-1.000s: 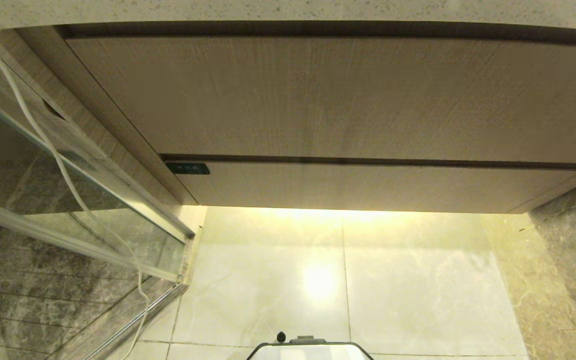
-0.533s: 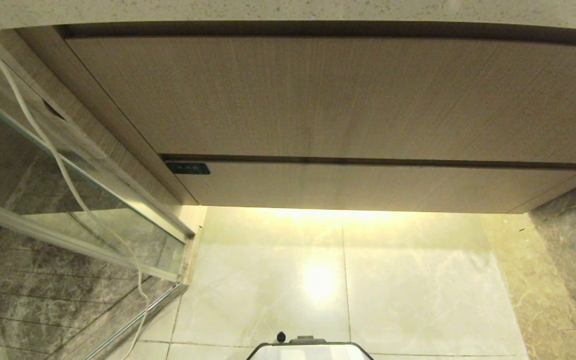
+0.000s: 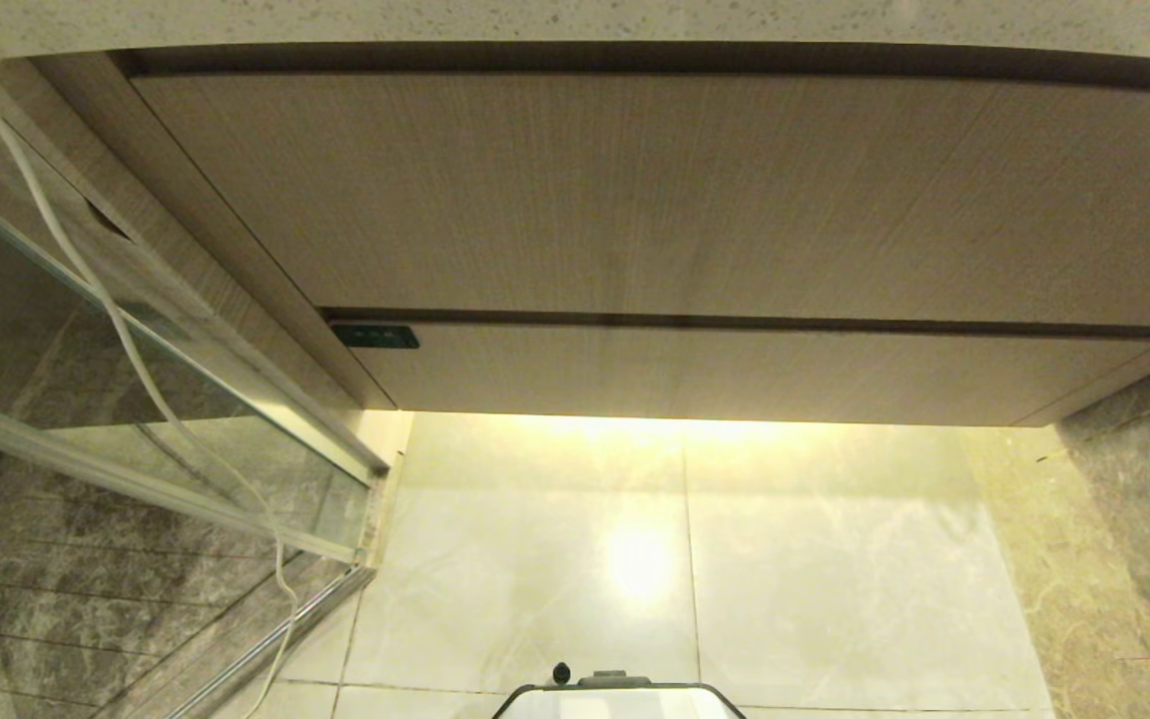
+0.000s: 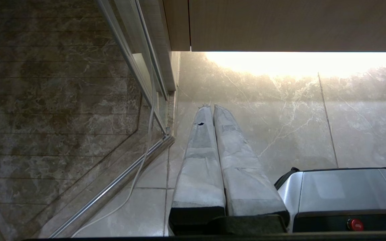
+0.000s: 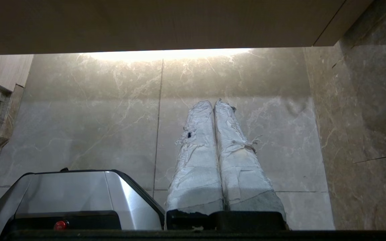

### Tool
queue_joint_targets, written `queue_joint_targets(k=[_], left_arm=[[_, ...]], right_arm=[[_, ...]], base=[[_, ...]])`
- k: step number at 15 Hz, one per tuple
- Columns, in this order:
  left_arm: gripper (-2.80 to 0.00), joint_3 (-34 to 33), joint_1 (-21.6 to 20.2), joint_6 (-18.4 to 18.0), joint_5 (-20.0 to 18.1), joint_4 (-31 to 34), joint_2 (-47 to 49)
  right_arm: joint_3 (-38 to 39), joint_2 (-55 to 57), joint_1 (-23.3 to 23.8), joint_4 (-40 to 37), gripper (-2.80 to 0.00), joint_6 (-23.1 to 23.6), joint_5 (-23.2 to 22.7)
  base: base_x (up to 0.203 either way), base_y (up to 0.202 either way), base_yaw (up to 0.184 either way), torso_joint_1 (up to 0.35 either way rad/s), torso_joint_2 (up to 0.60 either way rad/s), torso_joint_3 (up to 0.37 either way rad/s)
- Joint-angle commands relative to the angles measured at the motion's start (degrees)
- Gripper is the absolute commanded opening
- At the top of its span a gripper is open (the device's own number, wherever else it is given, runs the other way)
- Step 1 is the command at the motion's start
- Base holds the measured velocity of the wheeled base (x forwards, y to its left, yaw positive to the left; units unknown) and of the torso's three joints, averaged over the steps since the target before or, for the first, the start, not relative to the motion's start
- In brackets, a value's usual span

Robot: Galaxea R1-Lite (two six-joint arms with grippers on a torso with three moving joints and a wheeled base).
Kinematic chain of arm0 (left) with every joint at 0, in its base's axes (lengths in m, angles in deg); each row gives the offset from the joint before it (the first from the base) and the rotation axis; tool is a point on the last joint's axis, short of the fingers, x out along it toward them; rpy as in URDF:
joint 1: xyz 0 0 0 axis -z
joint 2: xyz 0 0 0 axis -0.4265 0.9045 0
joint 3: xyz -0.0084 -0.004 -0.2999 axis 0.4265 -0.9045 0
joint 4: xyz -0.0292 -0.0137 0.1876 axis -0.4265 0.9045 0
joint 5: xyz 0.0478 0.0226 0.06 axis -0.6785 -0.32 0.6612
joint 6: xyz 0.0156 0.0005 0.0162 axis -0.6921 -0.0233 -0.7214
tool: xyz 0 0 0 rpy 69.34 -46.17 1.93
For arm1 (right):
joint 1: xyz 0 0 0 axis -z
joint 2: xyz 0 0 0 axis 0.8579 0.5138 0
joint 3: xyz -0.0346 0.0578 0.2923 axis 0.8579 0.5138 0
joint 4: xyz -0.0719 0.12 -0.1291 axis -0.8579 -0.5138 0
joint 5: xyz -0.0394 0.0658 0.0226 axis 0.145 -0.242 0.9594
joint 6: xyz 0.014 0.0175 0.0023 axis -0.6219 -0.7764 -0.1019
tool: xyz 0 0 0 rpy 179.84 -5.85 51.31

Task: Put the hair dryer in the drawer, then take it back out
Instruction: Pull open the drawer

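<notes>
While the hair dryer shows in no view, the drawer (image 3: 735, 374), the low wood-grain front under the taller panel (image 3: 655, 190), sits closed, so I judge the task not yet begun: the next move calls for pulling that front out. Both arms hang parked beside the robot's base (image 5: 72, 190) over the floor tiles (image 3: 815, 579); the left gripper (image 4: 212, 107) and right gripper (image 5: 213, 102) are each pressed closed, holding and touching nothing.

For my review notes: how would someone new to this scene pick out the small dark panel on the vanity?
Under the speckled stone countertop the wood-grain vanity shows two stacked fronts, a tall upper panel and a low lower panel. The small dark rectangular panel sits at the lower front's top corner nearest the glass shower door. It is the only dark patch on the pale wood.
</notes>
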Motion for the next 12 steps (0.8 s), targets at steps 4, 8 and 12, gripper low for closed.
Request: queue_joint_targets(k=[4,8,12], left_arm=[[-2.80,-0.1,0.0,0.0,0.0,0.0,0.0],[-2.80,-0.1,0.0,0.0,0.0,0.0,0.0],[-2.80,-0.1,0.0,0.0,0.0,0.0,0.0]], right_arm=[[0.1,0.0,0.0,0.0,-2.80,0.0,0.0],[0.1,-0.1,0.0,0.1,-2.80,0.6,-0.4],[-1.0,-0.1,0.0,0.5,-2.80,3.7,-1.0]], base=[[0.000,0.000,0.000,0.000,0.00,0.000],[0.000,0.000,0.000,0.000,0.00,0.000],[0.000,0.000,0.000,0.000,0.00,0.000]])
